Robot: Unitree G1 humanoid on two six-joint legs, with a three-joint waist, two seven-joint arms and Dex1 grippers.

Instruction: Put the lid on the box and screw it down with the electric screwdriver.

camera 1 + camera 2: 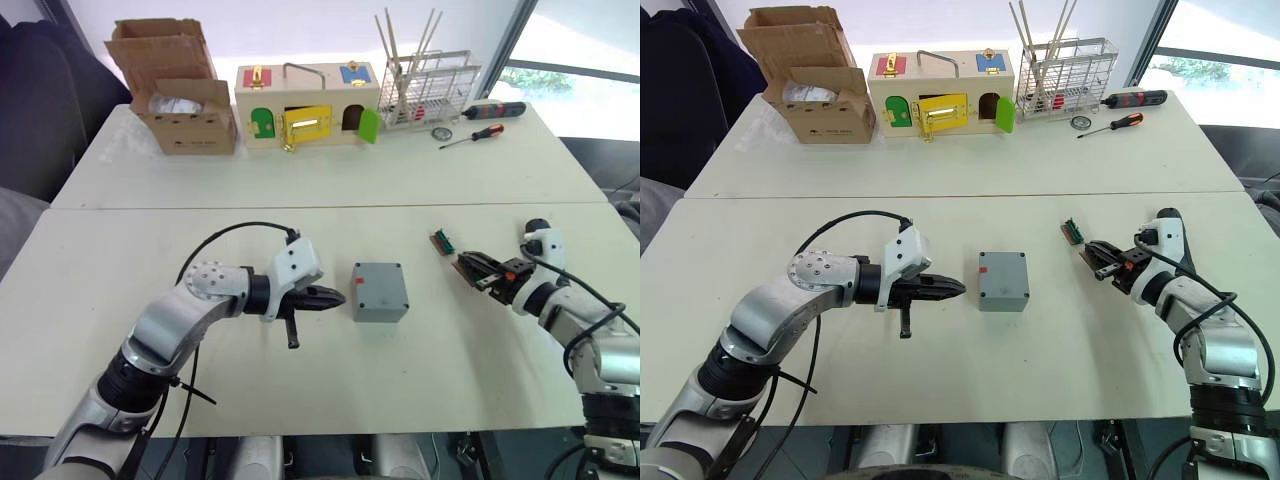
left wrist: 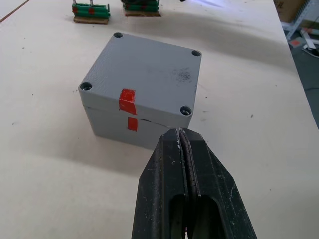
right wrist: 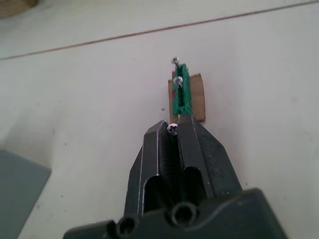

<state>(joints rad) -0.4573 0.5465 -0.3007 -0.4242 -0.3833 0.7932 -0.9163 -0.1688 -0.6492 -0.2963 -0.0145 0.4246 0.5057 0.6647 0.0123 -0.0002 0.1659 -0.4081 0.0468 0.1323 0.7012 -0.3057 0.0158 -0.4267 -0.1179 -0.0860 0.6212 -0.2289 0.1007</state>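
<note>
lid (image 2: 144,79) seated on box (image 2: 124,130) | left gripper (image 2: 183,137) closed, empty, beside box | right gripper (image 3: 172,128) pinching a screw (image 3: 172,129)

Right claw (image 3: 173,130) apparently on screw (image 3: 172,129).

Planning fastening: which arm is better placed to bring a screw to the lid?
Right: the right gripper pinches a screw by the green holder; the left gripper is shut empty beside the box.
</note>
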